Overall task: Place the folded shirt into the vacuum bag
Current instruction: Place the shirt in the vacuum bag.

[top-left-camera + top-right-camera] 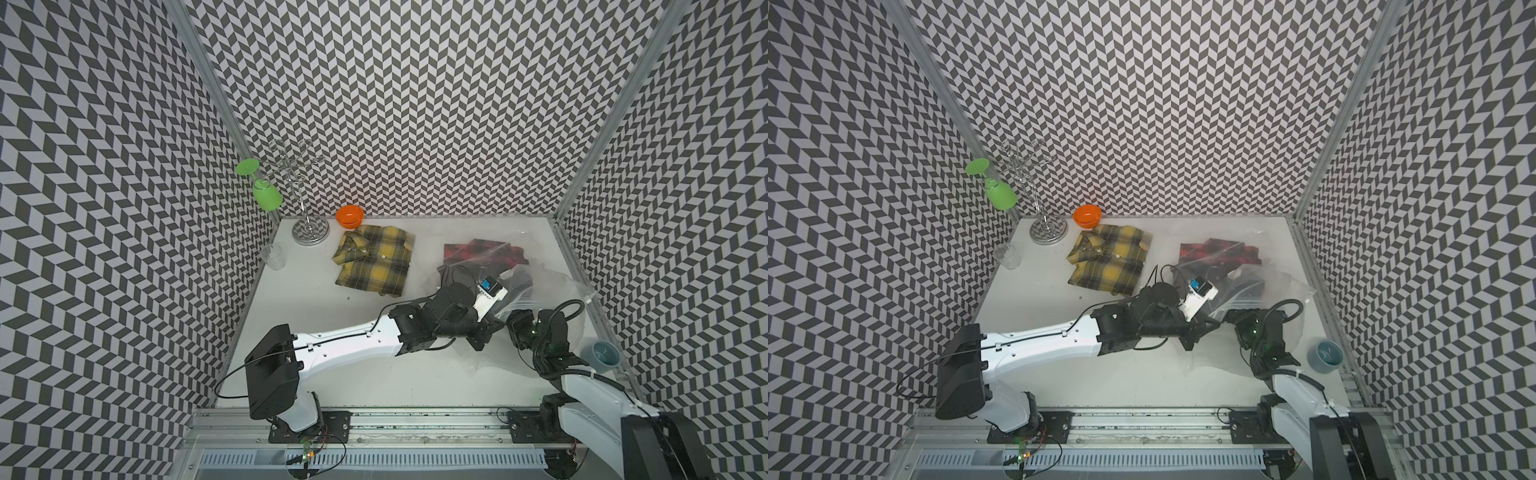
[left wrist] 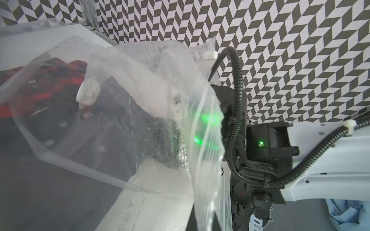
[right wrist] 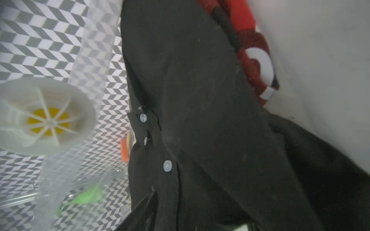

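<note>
The clear vacuum bag lies crumpled at the table's right side. Its white valve and white slider both show. A red plaid shirt lies under the plastic at the bag's far end. A black buttoned shirt sits in the bag's mouth. My left gripper is shut on the bag's zip edge and holds it raised. My right gripper reaches into the mouth, its jaws still open but closing on the black shirt's near edge. A yellow plaid folded shirt lies outside the bag at mid-table.
At the back left stand an orange bowl, a chrome glass rack holding a green wine glass, and a clear cup. A blue-grey cup sits by the right edge, close to my right arm.
</note>
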Motion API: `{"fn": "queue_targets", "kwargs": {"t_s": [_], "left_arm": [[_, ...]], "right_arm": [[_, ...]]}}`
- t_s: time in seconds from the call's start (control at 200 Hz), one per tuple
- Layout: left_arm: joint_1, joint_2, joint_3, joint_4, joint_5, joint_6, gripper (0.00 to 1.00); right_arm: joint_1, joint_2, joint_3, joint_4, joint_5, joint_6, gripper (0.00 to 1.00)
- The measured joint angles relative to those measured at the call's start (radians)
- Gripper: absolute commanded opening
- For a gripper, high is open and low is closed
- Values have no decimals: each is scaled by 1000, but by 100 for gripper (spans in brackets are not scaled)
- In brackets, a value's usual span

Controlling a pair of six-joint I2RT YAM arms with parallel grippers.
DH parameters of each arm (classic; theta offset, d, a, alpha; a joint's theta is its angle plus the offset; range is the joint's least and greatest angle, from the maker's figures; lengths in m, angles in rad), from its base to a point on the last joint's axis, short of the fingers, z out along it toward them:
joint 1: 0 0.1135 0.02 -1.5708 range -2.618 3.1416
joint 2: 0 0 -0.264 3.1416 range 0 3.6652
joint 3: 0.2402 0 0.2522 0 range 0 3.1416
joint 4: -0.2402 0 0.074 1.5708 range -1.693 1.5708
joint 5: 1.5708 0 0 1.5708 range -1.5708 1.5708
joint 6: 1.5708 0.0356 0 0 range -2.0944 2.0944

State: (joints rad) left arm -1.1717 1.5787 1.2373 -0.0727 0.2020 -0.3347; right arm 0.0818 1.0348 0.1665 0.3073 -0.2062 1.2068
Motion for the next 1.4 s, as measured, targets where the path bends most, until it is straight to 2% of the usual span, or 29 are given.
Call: {"fn": "queue_targets", "kwargs": {"t_s": [0.195,0.315,0.396,0.556,0.716,0.791,0.956,1.057,1.142,1.397], "left_arm": [[0,0,0,2,-7,0,0],[0,0,0,3,-10,0,0],[0,0,0,5,-11,0,0],[0,0,0,5,-15,0,0],[0,0,0,6,-19,0,0],[1,1,1,5,-24,0,0],[0,12,3,3,-24,0,0],[0,13,3,2,-24,1,0],[0,13,3,2,-24,1,0],[0,40,27,5,-14,1,0]], "right_arm": [[1,94,60,132,-11,-29,21],[1,139,137,185,-15,-89,12],[1,158,185,236,-27,-133,11],[1,171,251,368,-58,-227,11],[1,191,243,428,-25,-262,12],[1,263,235,438,1,-246,17],[1,439,143,461,27,-151,36],[1,448,126,431,29,-122,49],[2,421,126,420,21,-102,57],[9,283,67,351,-59,-48,60]]}}
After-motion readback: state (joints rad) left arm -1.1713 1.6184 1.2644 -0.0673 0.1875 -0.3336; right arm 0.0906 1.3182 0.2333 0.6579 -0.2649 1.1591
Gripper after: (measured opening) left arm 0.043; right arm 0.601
